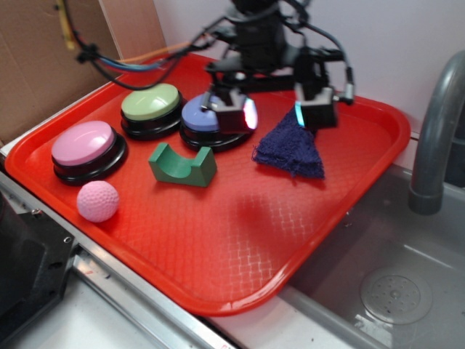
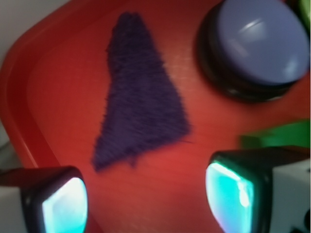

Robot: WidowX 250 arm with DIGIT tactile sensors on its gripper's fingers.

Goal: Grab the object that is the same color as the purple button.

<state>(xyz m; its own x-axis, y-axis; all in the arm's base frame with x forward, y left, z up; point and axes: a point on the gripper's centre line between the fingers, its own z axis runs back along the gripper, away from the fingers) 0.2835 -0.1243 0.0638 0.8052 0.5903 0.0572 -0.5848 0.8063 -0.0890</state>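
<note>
Status: the grab is not yet made. My pincer (image 1: 276, 114) hangs spread wide and empty above the tray (image 1: 240, 262), near the purple button (image 1: 200, 115). The rag (image 2: 141, 107) lies flat, upper centre of the wrist view, ahead of my fingers. It is dark purple, fuzzy, roughly triangular. Remaining: centre, descend, close.

Rag (image 1: 293, 149) on tray (image 1: 240, 247), right of purple button (image 1: 200, 115) (arch block (image 1: 182, 164) before it), ball (image 1: 98, 201) seemingly nearest front-left.
</note>
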